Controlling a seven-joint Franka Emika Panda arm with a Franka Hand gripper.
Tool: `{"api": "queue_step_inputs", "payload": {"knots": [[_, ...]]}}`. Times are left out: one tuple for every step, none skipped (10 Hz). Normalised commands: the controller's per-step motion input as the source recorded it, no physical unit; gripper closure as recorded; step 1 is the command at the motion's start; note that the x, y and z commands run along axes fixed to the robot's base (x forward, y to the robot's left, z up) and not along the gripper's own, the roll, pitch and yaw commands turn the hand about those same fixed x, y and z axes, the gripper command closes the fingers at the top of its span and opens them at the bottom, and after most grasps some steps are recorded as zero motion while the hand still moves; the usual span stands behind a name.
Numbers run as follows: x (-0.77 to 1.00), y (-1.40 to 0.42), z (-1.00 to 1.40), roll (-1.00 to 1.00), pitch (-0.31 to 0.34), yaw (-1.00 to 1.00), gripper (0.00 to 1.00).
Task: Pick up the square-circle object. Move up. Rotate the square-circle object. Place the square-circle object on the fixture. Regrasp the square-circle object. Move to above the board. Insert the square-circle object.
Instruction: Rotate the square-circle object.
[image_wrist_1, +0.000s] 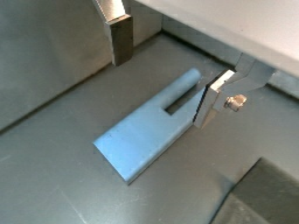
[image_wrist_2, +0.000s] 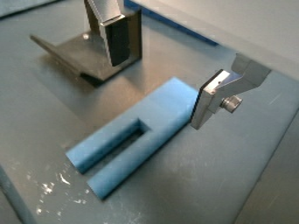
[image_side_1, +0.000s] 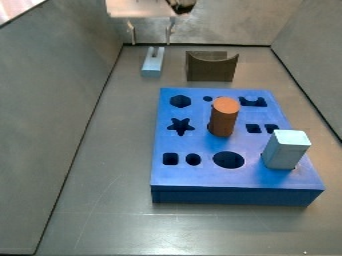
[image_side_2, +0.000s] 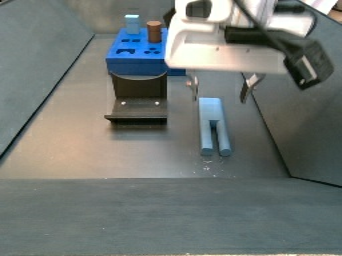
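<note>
Two spread end effector (image_side_2: 219, 91) fingers above square-circle object (image_side_2: 213, 127), fixture (image_side_2: 138, 105) seemingly beside.

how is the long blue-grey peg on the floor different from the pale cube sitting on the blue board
The square-circle object is slim and long; the cube is stout. The peg lies flat on the grey floor beside the fixture, under the open gripper; the cube stands on the board. Both are pale blue-grey.
</note>
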Motion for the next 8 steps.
{"api": "queue_step_inputs", "payload": {"knots": [[0.04, 0.01, -1.0, -0.04, -0.053, -0.02, 0.0], [0.04, 0.01, -0.97, -0.06, -0.061, -0.02, 0.0], [0.04, 0.01, -0.84, -0.07, -0.066, -0.01, 0.0], [0.04, 0.01, -0.69, -0.09, -0.067, -0.01, 0.0], [0.04, 0.01, -0.62, -0.1, -0.072, 0.0, 0.0], [0.04, 0.01, -0.48, -0.11, -0.081, 0.0, 0.0], [0.03, 0.01, -0.38, -0.11, -0.088, 0.0, 0.0], [0.03, 0.01, -0.28, -0.12, -0.099, 0.0, 0.0]]}}
